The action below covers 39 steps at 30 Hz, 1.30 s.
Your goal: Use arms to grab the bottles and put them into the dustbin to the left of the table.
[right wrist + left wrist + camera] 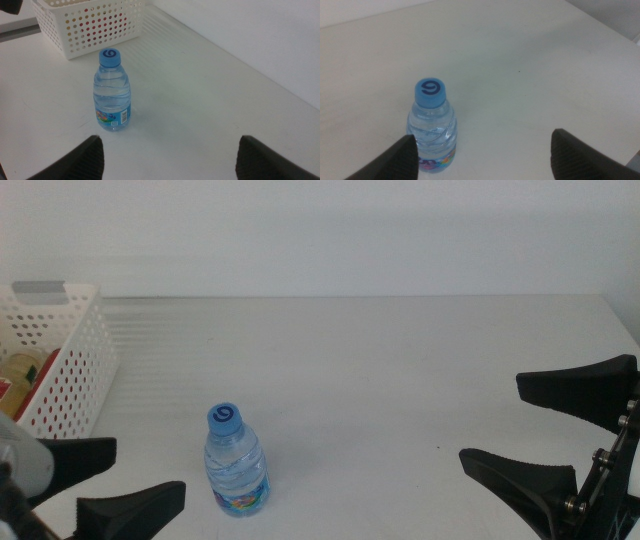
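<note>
One water bottle [237, 461] stands upright beside the open left claw [100, 480].

Robot lab bench: plain white table [400, 370], blank white wall [330, 230], staged props.

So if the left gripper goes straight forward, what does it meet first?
Probably the small clear blue-capped water bottle, standing just ahead by one of the open left gripper's black fingers; it may slip past.
</note>
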Available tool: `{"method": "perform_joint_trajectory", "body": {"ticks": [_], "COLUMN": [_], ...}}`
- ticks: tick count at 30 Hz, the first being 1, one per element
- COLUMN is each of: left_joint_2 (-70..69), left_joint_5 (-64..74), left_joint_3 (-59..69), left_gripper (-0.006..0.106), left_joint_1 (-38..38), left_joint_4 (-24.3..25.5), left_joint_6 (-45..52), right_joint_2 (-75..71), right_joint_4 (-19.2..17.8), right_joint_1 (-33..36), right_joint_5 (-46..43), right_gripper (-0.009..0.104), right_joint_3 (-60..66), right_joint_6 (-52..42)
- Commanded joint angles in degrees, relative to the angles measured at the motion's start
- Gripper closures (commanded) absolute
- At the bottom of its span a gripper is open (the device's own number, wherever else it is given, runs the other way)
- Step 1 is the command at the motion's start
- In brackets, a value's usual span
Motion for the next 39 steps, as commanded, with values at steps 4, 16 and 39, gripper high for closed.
{"method": "perform_joint_trajectory", "body": {"ticks": [4, 16, 39], "left_joint_2": [-3.2, -18.3, -18.9], "left_joint_5": [-4.2, -15.0, -40.0], "left_joint_3": [-1.7, 13.4, 32.8], "left_gripper": [0.018, 0.018, 0.018], "left_joint_1": [-0.2, -0.2, -0.2], "left_joint_4": [0.3, -0.8, -5.8], "left_joint_6": [-0.7, 2.7, 5.1], "right_joint_2": [-0.4, -0.4, -0.4], "right_joint_4": [-0.3, -0.3, -0.3], "right_joint_1": [0.0, 0.0, 0.0], "right_joint_5": [-3.6, -3.6, -3.5], "right_gripper": [0.025, 0.025, 0.025], "right_joint_3": [-1.5, -1.5, -1.5], "right_joint_6": [-0.7, -0.7, -0.7]}}
